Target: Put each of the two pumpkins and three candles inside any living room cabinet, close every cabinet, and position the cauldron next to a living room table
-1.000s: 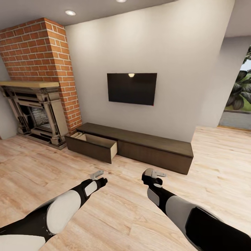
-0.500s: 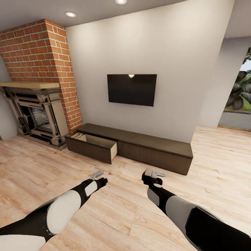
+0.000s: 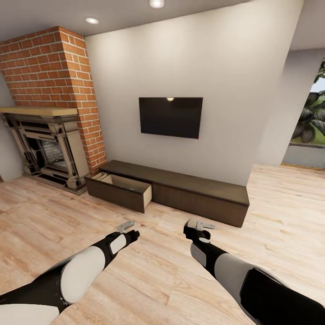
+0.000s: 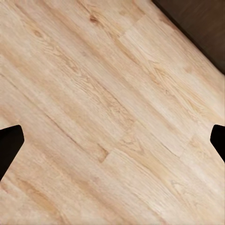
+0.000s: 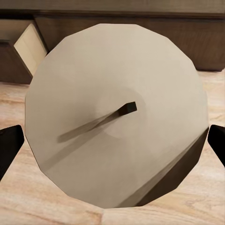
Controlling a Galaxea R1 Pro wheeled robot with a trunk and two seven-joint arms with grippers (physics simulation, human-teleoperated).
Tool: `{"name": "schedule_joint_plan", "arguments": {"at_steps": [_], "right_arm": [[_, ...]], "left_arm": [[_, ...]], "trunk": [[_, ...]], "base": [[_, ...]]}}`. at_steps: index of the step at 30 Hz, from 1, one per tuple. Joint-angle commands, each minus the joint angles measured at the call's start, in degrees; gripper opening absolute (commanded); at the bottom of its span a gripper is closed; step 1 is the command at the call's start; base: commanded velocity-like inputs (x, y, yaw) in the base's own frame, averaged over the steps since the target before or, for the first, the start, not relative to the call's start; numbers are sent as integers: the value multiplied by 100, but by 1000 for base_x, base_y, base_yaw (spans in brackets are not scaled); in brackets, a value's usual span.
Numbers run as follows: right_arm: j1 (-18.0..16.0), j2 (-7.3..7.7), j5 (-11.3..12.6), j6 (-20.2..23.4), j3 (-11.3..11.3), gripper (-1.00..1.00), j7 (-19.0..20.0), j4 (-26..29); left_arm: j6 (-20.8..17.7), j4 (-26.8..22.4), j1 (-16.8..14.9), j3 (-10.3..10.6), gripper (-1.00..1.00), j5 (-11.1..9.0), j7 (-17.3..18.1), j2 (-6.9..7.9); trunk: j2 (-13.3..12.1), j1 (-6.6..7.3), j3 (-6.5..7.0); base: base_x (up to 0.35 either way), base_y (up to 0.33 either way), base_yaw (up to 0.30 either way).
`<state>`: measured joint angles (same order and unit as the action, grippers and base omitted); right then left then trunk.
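A grey-beige candle with a dark wick sits between the fingers of my right gripper, which is shut on it above the wood floor. My left gripper is open, with bare floor planks between its fingertips in the left wrist view. Ahead, along the wall under the TV, stands the long dark-brown cabinet. Its left drawer is pulled out and shows pale beige insides. Both grippers hover well short of the cabinet. The pumpkins, cauldron and table are out of view.
A brick chimney with an ornate beige fireplace stands at the left, close to the open drawer. A black TV hangs above the cabinet. At the right, a window shows plants. Light wood floor stretches between me and the cabinet.
The whole picture has shifted slightly downward, so the camera has moved. Both arms keep the same pose, and the drawer stays open.
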<state>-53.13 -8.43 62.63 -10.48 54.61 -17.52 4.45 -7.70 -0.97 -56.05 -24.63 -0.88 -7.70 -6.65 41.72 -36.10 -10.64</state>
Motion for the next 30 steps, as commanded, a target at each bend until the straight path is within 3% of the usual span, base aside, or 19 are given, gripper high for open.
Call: {"name": "schedule_joint_plan", "arguments": {"at_steps": [1, 15, 18, 21, 23, 24, 27, 30], "right_arm": [[-4, 0, 57, -15, 50, -100, -23, 3], [-4, 6, 49, 2, 51, -100, -20, 19], [-6, 14, 27, 91, 46, -100, -25, 46], [-21, 18, 7, 438, 42, -100, -50, 222], [-46, 32, 0, 992, 41, -100, -109, 537], [-57, 36, -1, 1161, 41, -100, -141, 622], [-208, 49, -4, 2042, 35, -100, -466, 1024], [-427, 47, -4, 3071, 28, -100, -1157, 1591]], "left_arm": [[-29, -10, -3, -15, 100, -9, -21, -6], [-35, -17, -3, -8, 100, -6, -30, -78], [-239, -48, -3, 74, 100, 57, -30, -83], [-979, -423, -3, 107, 100, 155, -44, -86], [-1727, -908, -3, 116, 100, 215, -111, -89], [-1899, -1022, -3, 118, 100, 225, -144, -89], [-2557, -1615, -3, 123, 100, 246, -360, -95], [-3378, -2334, -3, 130, 100, 253, -551, -98]], "trunk": [[-35, 21, 10], [-596, 329, 261], [-716, 395, 315], [-837, 460, 369], [-917, 504, 405], [-957, 526, 422], [-1077, 592, 476], [-1198, 658, 530]], "base": [[0, 0, 0], [0, 0, 0], [0, 0, 0], [0, 0, 0], [0, 0, 0], [0, 0, 0], [0, 0, 0], [0, 0, 0]]}}
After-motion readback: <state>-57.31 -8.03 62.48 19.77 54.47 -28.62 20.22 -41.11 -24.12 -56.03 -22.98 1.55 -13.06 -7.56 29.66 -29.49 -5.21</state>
